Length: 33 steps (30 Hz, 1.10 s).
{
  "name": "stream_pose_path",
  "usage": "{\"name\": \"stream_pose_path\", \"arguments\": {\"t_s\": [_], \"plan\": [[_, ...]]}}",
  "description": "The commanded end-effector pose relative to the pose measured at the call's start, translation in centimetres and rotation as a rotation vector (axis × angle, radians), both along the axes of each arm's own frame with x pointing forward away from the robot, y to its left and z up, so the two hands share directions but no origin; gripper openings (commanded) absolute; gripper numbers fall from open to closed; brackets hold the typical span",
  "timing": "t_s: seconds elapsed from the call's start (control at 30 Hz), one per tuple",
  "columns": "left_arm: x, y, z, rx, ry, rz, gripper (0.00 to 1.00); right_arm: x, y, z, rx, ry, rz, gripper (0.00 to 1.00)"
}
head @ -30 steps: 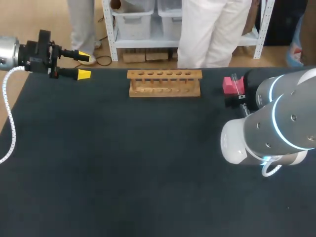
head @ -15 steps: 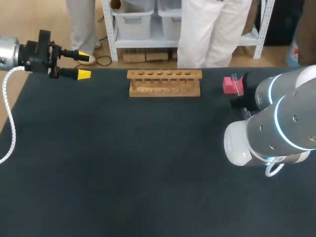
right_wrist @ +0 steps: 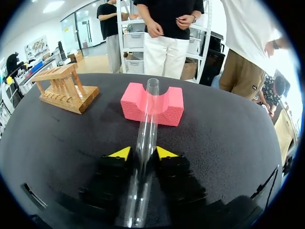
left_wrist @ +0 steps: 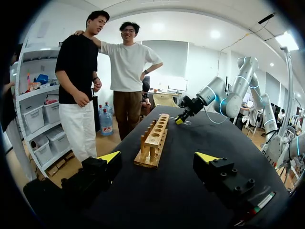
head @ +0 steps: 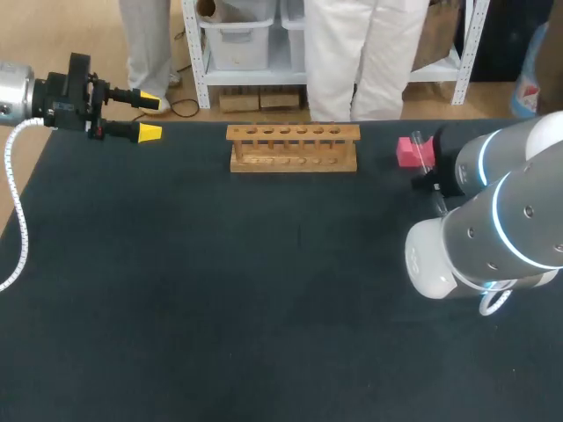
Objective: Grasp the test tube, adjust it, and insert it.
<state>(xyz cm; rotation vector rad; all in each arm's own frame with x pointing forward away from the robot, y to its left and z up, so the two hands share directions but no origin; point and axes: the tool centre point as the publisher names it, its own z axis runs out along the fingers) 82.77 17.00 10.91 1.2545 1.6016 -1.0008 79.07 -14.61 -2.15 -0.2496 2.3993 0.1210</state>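
Clear test tube (right_wrist: 147, 114) — lying, mouth propped on pink foam block (right_wrist: 169, 109).

A dark-covered table (head: 220, 290) carries a wooden test-tube rack (head: 293, 148) near its far edge (upright, lengthwise along that edge), with a notched pink foam block (head: 407, 151) lying apart from it, toward the right arm's side.

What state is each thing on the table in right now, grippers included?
pink foam block: groove up, tube lying across it
test tube: lying down, far end resting in the foam groove
wooden rack: upright, all holes empty
left gripper: open, holding nothing
right gripper: shut on the test tube
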Motion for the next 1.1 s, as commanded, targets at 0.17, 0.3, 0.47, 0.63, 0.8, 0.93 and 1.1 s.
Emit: {"name": "stream_pose_path", "arguments": {"t_s": [0.17, 0.3, 0.47, 0.63, 0.8, 0.93, 1.1], "plan": [[-0.2, 0.0, 0.0, 0.000, -0.002, 0.003, 1.00, 0.2, 0.1, 0.2, -0.003, 0.013, -0.001, 0.08], [-0.2, 0.0, 0.0, 0.000, -0.002, 0.003, 1.00, 0.2, 0.2, 0.2, -0.001, 0.026, -0.021, 0.01], [-0.2, 0.0, 0.0, 0.000, -0.002, 0.003, 1.00, 0.2, 0.2, 0.2, 0.007, 0.041, -0.061, 0.00], [-0.2, 0.0, 0.0, 0.000, -0.002, 0.003, 1.00, -0.2, 0.3, 0.8, 0.018, 0.048, -0.105, 0.00], [-0.2, 0.0, 0.0, 0.000, -0.002, 0.003, 1.00, -0.7, 0.6, 2.0, 0.020, 0.051, -0.147, 0.00], [-0.2, 0.0, 0.0, 0.000, -0.002, 0.003, 1.00, -1.1, 0.9, 3.3, 0.001, 0.050, -0.170, 0.00], [-0.2, 0.0, 0.0, 0.000, -0.002, 0.003, 1.00, -1.6, 1.4, 5.3, -0.023, 0.043, -0.206, 0.00]]}}
